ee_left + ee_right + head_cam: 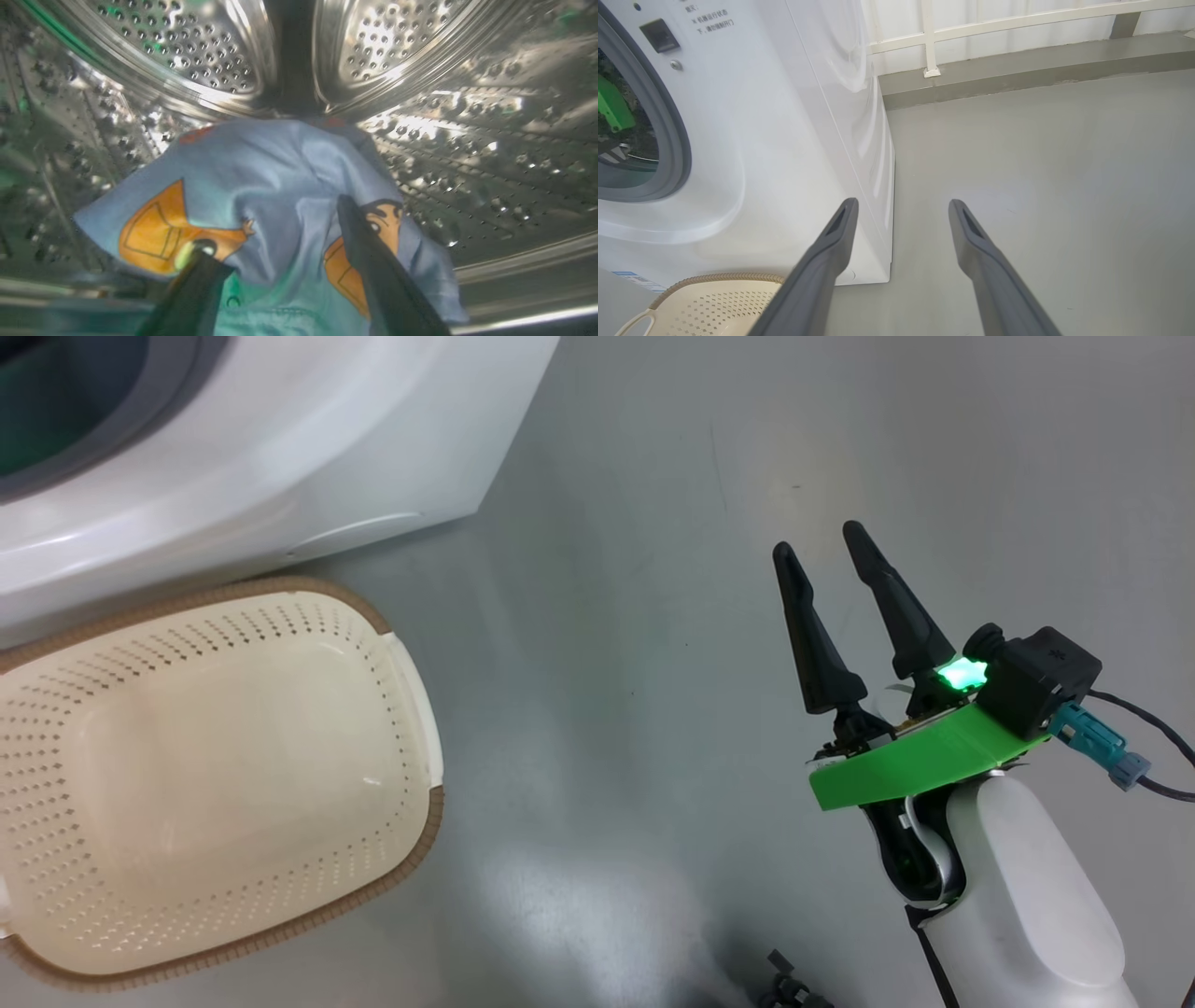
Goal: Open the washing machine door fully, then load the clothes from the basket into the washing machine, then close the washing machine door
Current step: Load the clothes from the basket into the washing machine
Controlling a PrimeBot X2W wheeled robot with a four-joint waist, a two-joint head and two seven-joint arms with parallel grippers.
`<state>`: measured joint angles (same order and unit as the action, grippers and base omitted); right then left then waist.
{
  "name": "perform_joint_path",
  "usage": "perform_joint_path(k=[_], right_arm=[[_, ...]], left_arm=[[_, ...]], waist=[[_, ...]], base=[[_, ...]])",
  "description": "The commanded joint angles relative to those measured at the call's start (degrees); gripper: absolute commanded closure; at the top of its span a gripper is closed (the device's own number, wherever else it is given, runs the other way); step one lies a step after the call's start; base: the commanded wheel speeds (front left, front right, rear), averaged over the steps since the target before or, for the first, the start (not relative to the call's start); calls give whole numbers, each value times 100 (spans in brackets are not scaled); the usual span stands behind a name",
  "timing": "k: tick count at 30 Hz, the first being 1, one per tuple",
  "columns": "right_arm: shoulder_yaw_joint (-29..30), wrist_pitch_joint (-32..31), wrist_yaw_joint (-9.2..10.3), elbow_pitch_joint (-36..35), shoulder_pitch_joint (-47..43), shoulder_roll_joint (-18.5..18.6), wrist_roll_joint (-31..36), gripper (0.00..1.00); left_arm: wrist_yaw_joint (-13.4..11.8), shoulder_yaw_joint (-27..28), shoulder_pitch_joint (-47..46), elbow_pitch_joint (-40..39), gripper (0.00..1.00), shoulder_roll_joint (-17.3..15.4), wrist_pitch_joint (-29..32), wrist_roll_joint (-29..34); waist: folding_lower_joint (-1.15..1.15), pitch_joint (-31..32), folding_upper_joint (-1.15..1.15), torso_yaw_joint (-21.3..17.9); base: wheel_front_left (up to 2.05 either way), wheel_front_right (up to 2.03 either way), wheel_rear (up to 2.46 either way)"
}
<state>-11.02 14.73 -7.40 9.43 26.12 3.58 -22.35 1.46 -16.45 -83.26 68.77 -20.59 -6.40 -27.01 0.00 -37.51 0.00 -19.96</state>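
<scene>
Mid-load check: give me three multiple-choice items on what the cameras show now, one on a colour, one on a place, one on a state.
1. The basket has a rim band that is: A brown, B blue, C black.
2. The clothes lie: A in the basket, B inside the washing machine, C half in each.
3. The right gripper is: A shut on cloth, B shut and empty, C open and empty.

Answers: 1 A, the band shows brown in the head view. 2 B, blue fabric rests on perforated steel and the basket holds nothing. 3 C, its jaws stand apart with nothing between.
</scene>
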Motion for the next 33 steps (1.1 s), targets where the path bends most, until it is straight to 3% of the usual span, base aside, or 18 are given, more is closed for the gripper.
perform_joint_path(k=[1, 5, 9, 21, 25, 33], right_arm=[[-100, 27, -9, -105, -93, -40, -72, 0], [-98, 27, -9, -74, -83, -45, -60, 0], [-57, 27, -9, -69, -87, -23, -43, 0], [17, 27, -9, -24, -138, 117, -18, 0], [45, 27, -9, -17, -180, 128, -5, 0], [97, 27, -9, -24, -232, 163, 4, 0]], left_arm=[[-48, 37, -142, -73, 0, -218, 36, -9], [-122, 43, -266, 159, 0, -104, 271, -78], [-40, 30, -212, 243, 0, -2, 203, -130], [272, 51, 579, 210, 0, 266, -770, -285], [312, 65, 910, -118, 0, 293, -849, -259], [125, 503, 2057, -1823, 0, 237, -858, -60]], waist=[[0, 26, 0, 16], [0, 79, 0, 85], [0, 138, 0, 198], [0, 436, 0, 543], [0, 513, 0, 628], [0, 661, 0, 804]], base=[[0, 0, 0], [0, 0, 0], [0, 0, 0], [0, 0, 0], [0, 0, 0], [0, 0, 0]])
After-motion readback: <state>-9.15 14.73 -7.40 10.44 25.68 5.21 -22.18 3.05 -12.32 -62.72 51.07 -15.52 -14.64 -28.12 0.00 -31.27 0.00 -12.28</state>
